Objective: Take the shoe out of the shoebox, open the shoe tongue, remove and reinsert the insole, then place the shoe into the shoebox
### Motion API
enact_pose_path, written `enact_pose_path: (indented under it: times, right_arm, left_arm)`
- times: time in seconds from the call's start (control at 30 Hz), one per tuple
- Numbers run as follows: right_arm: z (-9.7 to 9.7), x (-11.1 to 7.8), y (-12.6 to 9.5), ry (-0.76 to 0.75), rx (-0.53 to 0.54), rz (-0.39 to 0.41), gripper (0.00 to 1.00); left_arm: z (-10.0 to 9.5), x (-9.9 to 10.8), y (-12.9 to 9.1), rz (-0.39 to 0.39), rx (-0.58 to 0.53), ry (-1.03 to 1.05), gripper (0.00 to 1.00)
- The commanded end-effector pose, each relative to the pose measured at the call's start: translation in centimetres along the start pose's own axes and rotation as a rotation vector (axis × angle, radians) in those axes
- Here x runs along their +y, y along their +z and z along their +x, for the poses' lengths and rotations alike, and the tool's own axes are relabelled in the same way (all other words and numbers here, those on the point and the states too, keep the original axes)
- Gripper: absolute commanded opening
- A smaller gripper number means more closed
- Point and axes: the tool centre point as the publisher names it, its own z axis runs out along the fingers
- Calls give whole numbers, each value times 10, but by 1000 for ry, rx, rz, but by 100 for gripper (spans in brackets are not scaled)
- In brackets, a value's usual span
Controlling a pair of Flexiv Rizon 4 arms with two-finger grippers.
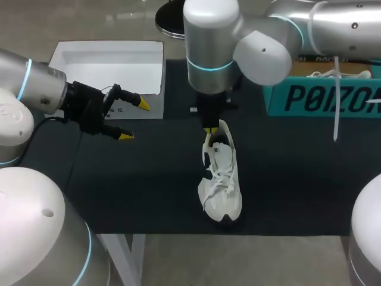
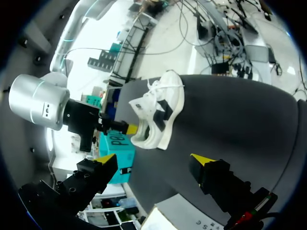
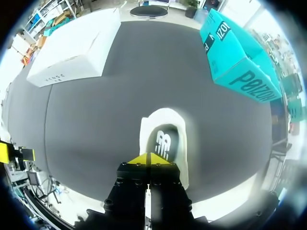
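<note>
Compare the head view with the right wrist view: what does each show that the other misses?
Only the head view: the shoe with its laces and toe, and the left gripper whole, fingers open, off to the shoe's left. Only the right wrist view: the insole inside the shoe's opening, and the right gripper with its fingers pressed together at the heel. Both: the shoe, the white box, the teal shoebox and the dark table.
</note>
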Motion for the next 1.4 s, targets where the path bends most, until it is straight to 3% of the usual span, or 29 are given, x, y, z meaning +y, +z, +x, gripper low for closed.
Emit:
enact_pose_path:
  times: [0.03,0.4,0.7,0.87,1.17,1.4]
  right_arm:
    - [-9,0,17,-4,31,21,0]
    - [-13,-16,65,-31,66,69,0]
    - [-12,-19,103,-60,88,97,0]
    - [-9,-19,105,-54,97,95,0]
    - [-15,-5,74,-46,67,53,0]
    - [-19,0,69,-60,43,47,0]
  left_arm:
    - [0,0,1,-3,3,0,100]
    - [0,0,1,-3,3,0,100]
    - [0,0,1,-3,3,0,100]
    - [0,0,1,-3,3,0,100]
    - [0,0,1,-3,3,0,100]
    - [0,0,1,-3,3,0,100]
